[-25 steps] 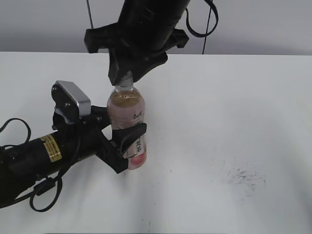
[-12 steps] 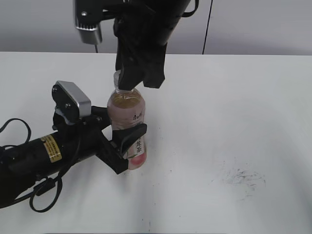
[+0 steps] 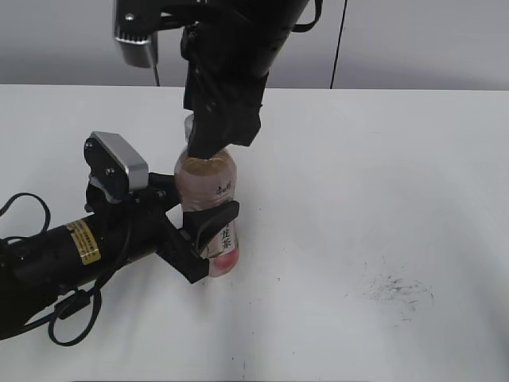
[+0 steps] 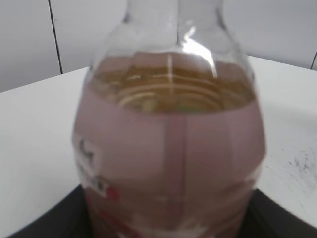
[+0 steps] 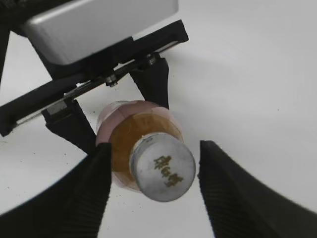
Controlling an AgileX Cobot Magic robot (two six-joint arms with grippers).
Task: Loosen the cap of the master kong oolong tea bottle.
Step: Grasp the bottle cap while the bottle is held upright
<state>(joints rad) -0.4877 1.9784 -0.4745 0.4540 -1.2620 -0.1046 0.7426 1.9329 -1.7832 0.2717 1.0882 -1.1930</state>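
The master kong oolong tea bottle [image 3: 208, 185] stands upright on the white table, amber tea inside and a pink label. My left gripper [image 3: 208, 239] is shut on its lower body; the left wrist view shows the bottle [image 4: 168, 148] filling the frame between the dark jaws [image 4: 168, 223]. My right gripper [image 3: 219, 131] hangs from above over the bottle's neck and hides most of the cap [image 3: 189, 124]. In the right wrist view the white cap [image 5: 165, 168] with its dark logo sits between the open fingers [image 5: 153, 148], with a gap on each side, above the bottle [image 5: 124, 130].
Dark scuff marks [image 3: 394, 288] lie on the table at the right. The left arm's black cable [image 3: 71, 314] loops near the front left edge. A grey wall runs behind the table.
The right wrist has turned about its axis, so its fingers now straddle the cap. The left gripper and the bottle have not moved.
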